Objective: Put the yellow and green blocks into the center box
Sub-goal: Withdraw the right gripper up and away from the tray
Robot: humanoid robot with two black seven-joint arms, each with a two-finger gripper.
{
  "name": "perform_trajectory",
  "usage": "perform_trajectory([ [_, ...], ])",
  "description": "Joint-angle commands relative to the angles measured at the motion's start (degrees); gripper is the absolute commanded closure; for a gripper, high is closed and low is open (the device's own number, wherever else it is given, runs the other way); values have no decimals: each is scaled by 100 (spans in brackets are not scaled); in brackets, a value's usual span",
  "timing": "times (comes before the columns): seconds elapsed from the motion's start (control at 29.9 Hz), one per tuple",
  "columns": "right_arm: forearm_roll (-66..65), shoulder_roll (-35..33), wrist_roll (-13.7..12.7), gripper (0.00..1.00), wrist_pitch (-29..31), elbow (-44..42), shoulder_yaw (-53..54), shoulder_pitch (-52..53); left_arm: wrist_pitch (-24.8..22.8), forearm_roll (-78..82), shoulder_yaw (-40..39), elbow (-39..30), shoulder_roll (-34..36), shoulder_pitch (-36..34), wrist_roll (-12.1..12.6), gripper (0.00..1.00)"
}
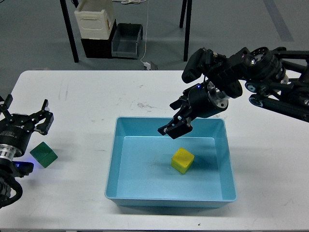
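The yellow block (182,160) is found lying on the floor of the light blue tray (112,169), slightly right of the tray's middle and clear of all four walls. The green block (44,154) is found outside the tray, well to its left, resting on the white worktop (87,106).

The right claw (172,126) is held above the far part of the tray, over and just beyond the yellow block. Its fingers are seen parted, and nothing is carried between them. The left claw (26,118) is positioned far left of the tray, just beyond the green block and not touching it. Its fingers are spread wide and nothing is gripped.

Both blocks are judged to be small, rigid and light, with flat smooth faces. No deformation under grip is expected, though some slipping is possible if pressure is applied off-centre. The green block is seen turned at an angle to the tray's edges, so alignment of the fingers with two opposite flat faces is advised, taken from above at mid-height. A corner-to-corner hold is judged likely to twist the block out of grip.
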Motion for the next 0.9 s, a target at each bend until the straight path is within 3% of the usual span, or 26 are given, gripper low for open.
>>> perform_trajectory([
  [0.0, 80, -98, 0, 1, -1, 4, 1207, -370, 14, 18, 81, 269, 345, -279, -1, 0],
  [0.13, 98, 95, 0, 1, -286, 49, 2359, -1135, 145, 62, 81, 367, 722, -507, -1, 0],
  [0.27, 107, 394, 0, 1, -664, 75, 3107, -1671, 926, 97, 99, 516, 881, -876, -1, 0],
  [0.44, 378, 772, 0, 1, -1165, 189, 3828, -2348, 945, 1613, 90, 753, 1083, -1333, -1, 0],
  [0.47, 484, 851, -57, 1, -1236, 180, 3951, -2462, 945, 2123, 81, 762, 1101, -1447, -1, 0],
  [0.7, 1284, 1413, -1138, 0, -1623, 277, 5057, -3490, 1051, 5823, 2, 841, 1119, -1782, -1, 0],
  [0.87, 1293, 1511, -1244, 0, -1632, 417, 5990, -4343, 1086, 7627, 11, 894, 1312, -2204, -1, 1],
])
